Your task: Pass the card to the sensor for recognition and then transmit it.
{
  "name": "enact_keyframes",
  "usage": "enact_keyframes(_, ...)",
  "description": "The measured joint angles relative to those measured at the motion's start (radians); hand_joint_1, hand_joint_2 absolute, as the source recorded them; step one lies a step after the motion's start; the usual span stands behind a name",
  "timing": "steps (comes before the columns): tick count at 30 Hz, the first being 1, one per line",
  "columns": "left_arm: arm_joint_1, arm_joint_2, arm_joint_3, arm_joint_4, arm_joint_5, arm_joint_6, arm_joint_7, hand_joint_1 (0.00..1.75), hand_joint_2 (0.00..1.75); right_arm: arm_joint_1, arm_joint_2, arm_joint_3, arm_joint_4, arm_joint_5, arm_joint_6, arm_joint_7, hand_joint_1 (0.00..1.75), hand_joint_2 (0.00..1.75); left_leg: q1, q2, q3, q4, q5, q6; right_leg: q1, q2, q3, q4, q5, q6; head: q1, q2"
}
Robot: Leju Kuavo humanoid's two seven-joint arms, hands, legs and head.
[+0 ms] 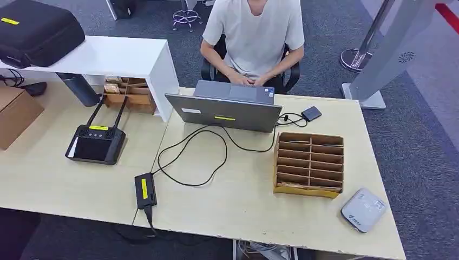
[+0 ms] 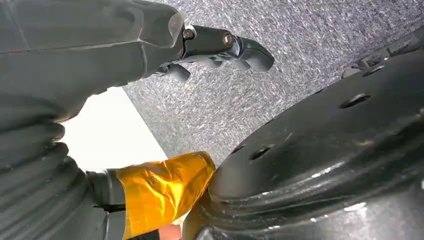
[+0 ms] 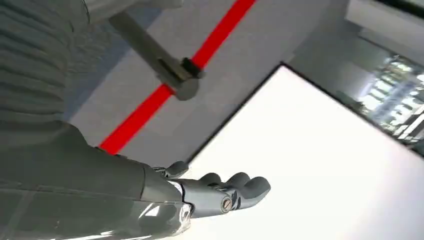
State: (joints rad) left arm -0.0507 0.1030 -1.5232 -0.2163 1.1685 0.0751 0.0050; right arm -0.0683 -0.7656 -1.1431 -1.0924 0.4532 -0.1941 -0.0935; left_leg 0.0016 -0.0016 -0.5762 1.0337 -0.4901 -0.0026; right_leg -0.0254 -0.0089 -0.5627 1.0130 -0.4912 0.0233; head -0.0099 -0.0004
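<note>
Reaching for a card comes first, I judge, since neither hand holds one: the left hand (image 2: 220, 47) hangs over grey carpet with its fingers lightly bent and apart around nothing, and the right hand (image 3: 220, 192) is likewise loose and empty, stretched out before a white surface. To do the step well, the right arm, being on that side, should rise over the near edge of the table (image 1: 65, 184) and come down on the slotted cardboard rack (image 1: 309, 164) from above, pinching a single card by its top edge and drawing it straight up so the dividers are not dragged along. The white sensor pad (image 1: 363, 209) lies just beside the rack, at the table's near right corner, so the carry is short; lay the card flat over it and pause before handing it on, probably to the person (image 1: 253, 32) seated at the far side behind the laptop (image 1: 224, 111).

The rack is the container that matters: its rows of narrow slots run left to right, and a yellowish strip shows along its near edge, but whether cards stand in the slots I cannot tell from here. Far left, under the white shelf (image 1: 108, 57), a wooden tray (image 1: 127, 97) holds small tan blocks. A closed brown box (image 1: 16, 114) sits at the left edge.
</note>
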Motion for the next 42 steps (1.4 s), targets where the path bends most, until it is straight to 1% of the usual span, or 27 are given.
enact_keyframes(5,0.0,-0.003,0.0,0.003,-0.005,0.0,0.001,0.0,1.75,-0.013,-0.03,0.151,-0.112,-0.013,-0.022,0.014,0.0,1.75,0.0,0.0,0.0,0.0,0.0,0.0,0.0,0.0,0.0,0.0,0.0,0.0,0.0,0.0)
enact_keyframes(12,-0.003,-0.006,-0.005,0.01,-0.021,-0.001,0.004,0.0,1.75,-0.101,-0.055,0.394,-0.213,0.0,-0.009,0.043,0.0,1.75,0.0,-0.001,0.0,0.0,0.002,0.001,0.0,-0.001,0.0,0.001,0.001,0.0,0.0,0.0)
enact_keyframes(17,-0.004,-0.01,-0.008,0.011,-0.035,-0.002,0.008,0.0,1.75,-0.183,-0.059,0.559,-0.25,0.044,0.017,0.063,0.0,1.75,0.0,-0.001,0.0,0.0,0.002,0.0,0.0,-0.001,0.0,0.001,0.001,0.0,0.0,0.0)
enact_keyframes(24,-0.007,-0.015,-0.014,0.012,-0.057,-0.005,0.016,0.0,1.75,-0.31,-0.057,0.78,-0.257,0.13,0.045,0.081,0.0,1.75,0.0,-0.003,-0.001,0.0,0.003,0.0,0.0,-0.003,0.0,0.001,0.001,0.0,0.0,0.0)
enact_keyframes(33,-0.012,-0.016,-0.014,0.013,-0.089,-0.007,0.024,0.0,1.75,-0.475,-0.012,1.051,-0.245,0.235,0.081,0.103,0.0,1.75,0.0,-0.005,-0.002,0.0,0.004,-0.001,0.0,-0.004,-0.001,0.002,0.001,0.0,0.0,0.0)
enact_keyframes(42,-0.019,-0.018,-0.015,0.015,-0.119,-0.01,0.036,0.0,1.75,-0.651,0.078,1.329,-0.203,0.341,0.11,0.127,0.0,1.75,0.0,-0.005,-0.002,0.0,0.006,-0.001,0.001,-0.005,-0.001,0.002,0.002,-0.001,0.0,0.0)
